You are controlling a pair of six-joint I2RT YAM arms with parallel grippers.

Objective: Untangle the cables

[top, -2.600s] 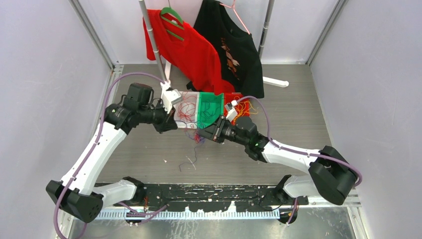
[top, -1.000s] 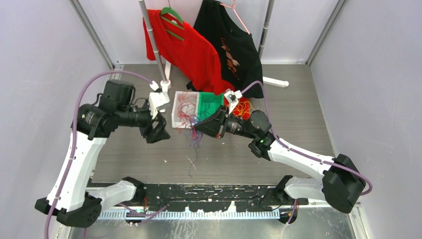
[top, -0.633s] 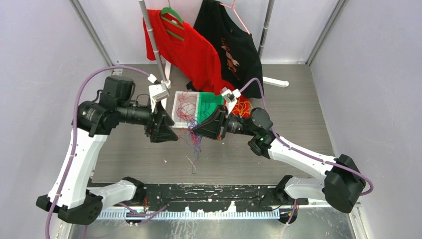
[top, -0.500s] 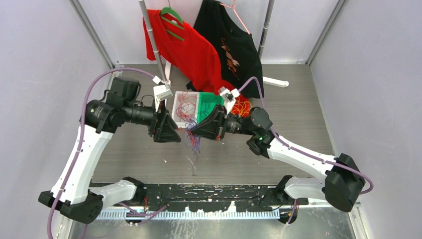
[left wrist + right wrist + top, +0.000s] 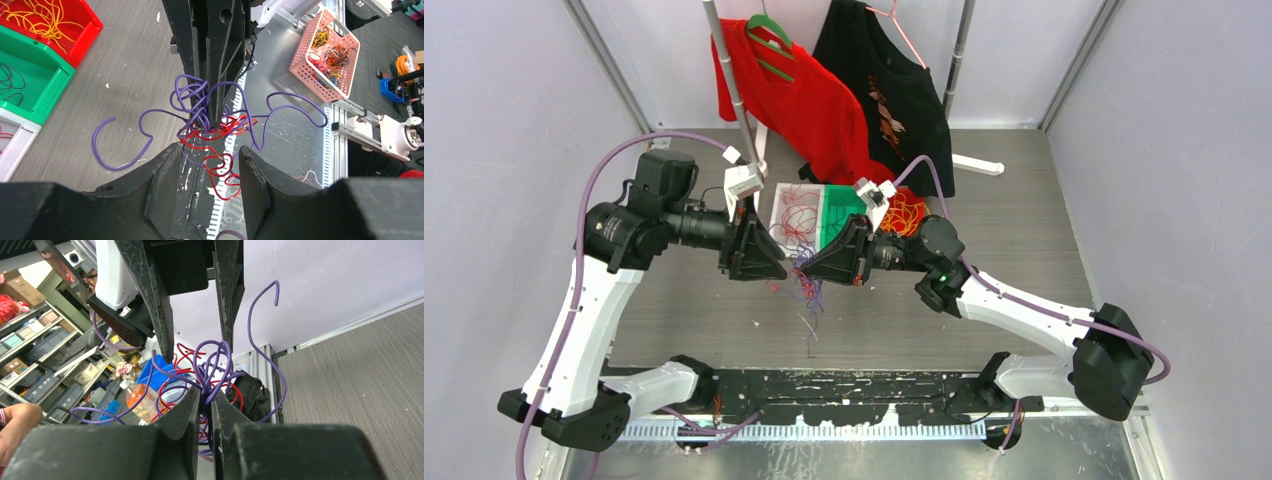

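We're seeing the cables [image 5: 220, 131] bunched in one purple-and-red knot mid-counter [image 5: 1024, 250], hanging between the two pincers.

The right pincer [image 5: 206, 397] is reaching in from 3 o'clock in the top view. Its fingers are nearly together and pinching the knot's core, with purple loops fanning out around the tips.

The left pincer [image 5: 207, 150] is sitting at 9 o'clock of the knot, fingers parted to a middling gap and gripping nothing. A red curl is dangling in that gap; we can't tell if it's touching either finger. The two pincers are pointing tip to tip, just apart.

Strands are drooping toward 6 o'clock below the knot, and we can't tell whether the lowest ones are touching the counter. One loose strand [image 5: 809, 335] is lying on the counter further toward 6 o'clock, apart from the knot.

At 12 o'clock of the knot three bins are sitting side by side:
- white bin [image 5: 774, 228], holding red strands
- green bin [image 5: 839, 210], holding a dark strand
- red bin [image 5: 85, 37], holding yellow-orange strands

Beyond them a red shirt [image 5: 814, 110] and a black shirt [image 5: 904, 100] are hanging. The left wrist view is also showing a pink basket [image 5: 306, 47] of mixed wires off the counter.
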